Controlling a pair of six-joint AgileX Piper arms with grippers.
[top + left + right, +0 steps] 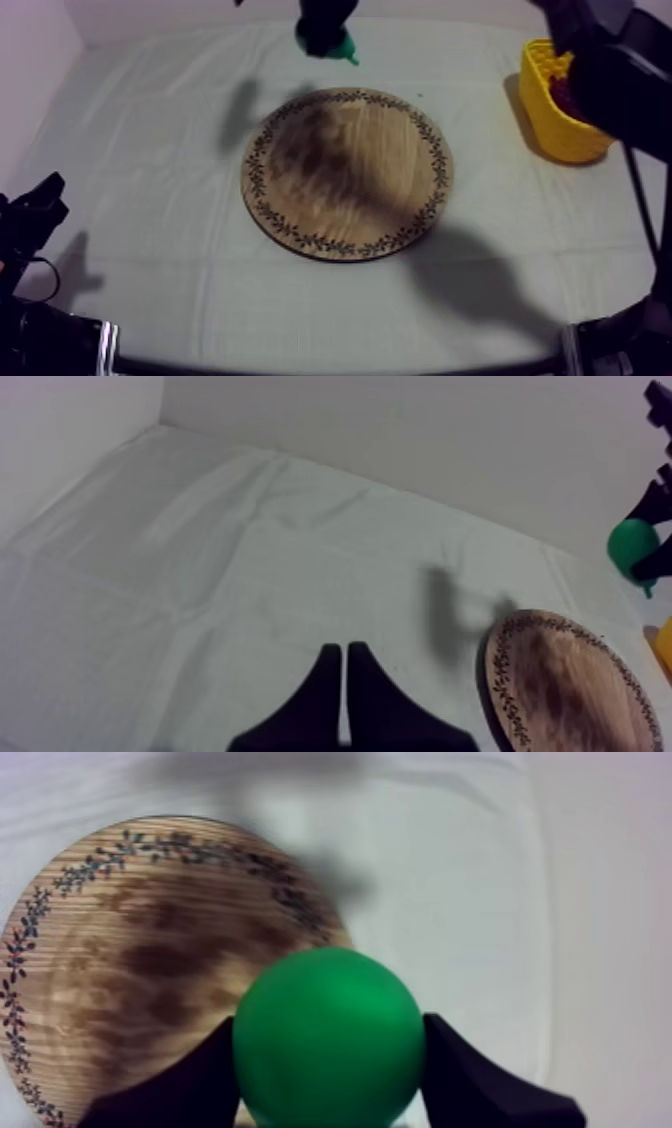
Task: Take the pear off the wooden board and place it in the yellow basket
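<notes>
Aloft, pear (328,1037) in right gripper (322,38)

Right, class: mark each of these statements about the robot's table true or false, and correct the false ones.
1. The green toy pear is gripped between the fingers of the right hand. True.
2. A banana lies on the round wooden board with a patterned rim. False: nothing lies on the board.
3. The left hand is open. False: its fingers lie together, shut on nothing.
4. The yellow basket stands on the robot's right side of the table. True.
5. The pear is inside the basket. False: it is held in the air beyond the board's far edge, apart from the basket.
</notes>
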